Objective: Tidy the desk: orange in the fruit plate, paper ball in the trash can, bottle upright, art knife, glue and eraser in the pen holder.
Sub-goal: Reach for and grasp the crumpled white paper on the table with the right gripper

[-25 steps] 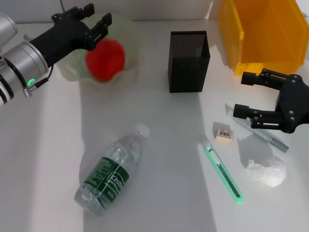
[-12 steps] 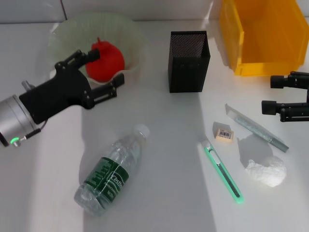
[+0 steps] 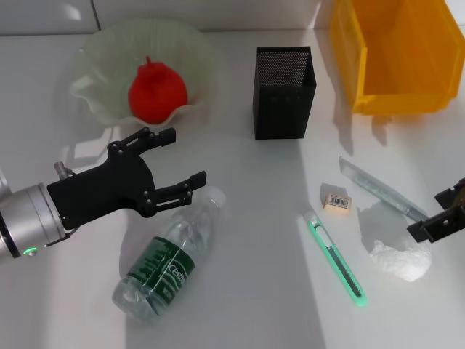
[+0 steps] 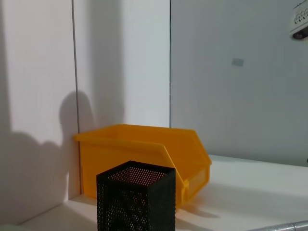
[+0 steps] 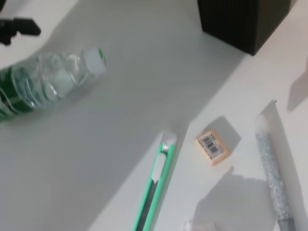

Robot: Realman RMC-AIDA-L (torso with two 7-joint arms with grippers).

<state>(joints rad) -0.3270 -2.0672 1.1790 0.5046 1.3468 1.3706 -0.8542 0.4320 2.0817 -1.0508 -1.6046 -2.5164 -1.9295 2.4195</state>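
The orange (image 3: 156,93) rests in the pale-green fruit plate (image 3: 94,65) at the back left. My left gripper (image 3: 184,155) is open and empty, just above the cap end of the bottle (image 3: 163,262), which lies on its side on the desk (image 3: 254,305). My right gripper (image 3: 434,215) is open at the right edge, above the paper ball (image 3: 398,256). The eraser (image 3: 336,200), the green art knife (image 3: 336,258) and the clear glue stick (image 3: 381,190) lie on the desk. The right wrist view shows the bottle (image 5: 43,86), knife (image 5: 156,187), eraser (image 5: 211,148) and glue stick (image 5: 272,173).
The black mesh pen holder (image 3: 283,91) stands at the back centre, the yellow trash can (image 3: 396,54) at the back right. Both show in the left wrist view, pen holder (image 4: 137,197) in front of the trash can (image 4: 144,154). A wall lies behind them.
My left gripper has left the orange in the fruit plate and moved toward me to the bottle's cap end. My right gripper has pulled back to the right edge near the paper ball.
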